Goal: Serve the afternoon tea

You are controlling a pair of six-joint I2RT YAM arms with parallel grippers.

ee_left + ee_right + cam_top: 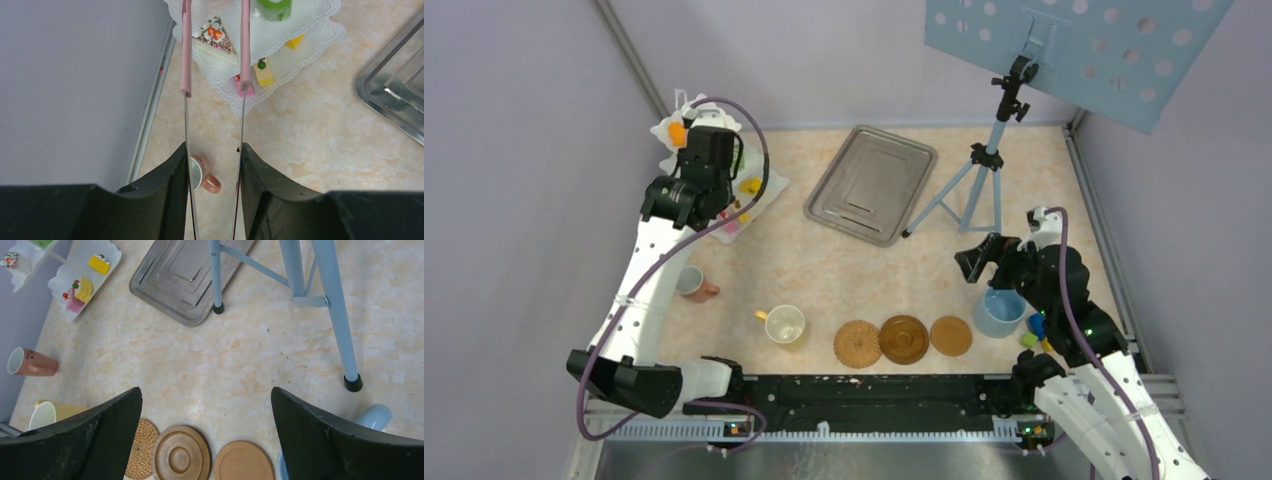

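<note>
White three-tier stand (769, 190) is sitting at the far left of the table, and the left arm is reaching over it from above. Right gripper (974, 262) is hovering at the right, just beyond a blue cup (1002, 312). Along the near edge are lying a yellow cup (785, 324), a woven coaster (856, 343), a ridged wooden coaster (904, 339) and a plain wooden coaster (951, 336). Pink cup (692, 283) is standing upright at the near left. Steel tray (871, 185) is lying far centre, with a tripod (984, 180) standing just beside it.

Left wrist: left gripper (213, 150) is clamping the metal arms of the pink tongs (186, 55), one against each finger. Their tips are running out of frame over the stand. Green swirl roll (274, 7) is sitting on a higher tier, with the yellow wedge (295, 41) below it. Pink slice (243, 87) is sitting on the lowest tier, partly behind a tong arm.

Right wrist: the right gripper is hanging released, jaws wide apart, bare table showing between them and the coasters lying near.
</note>
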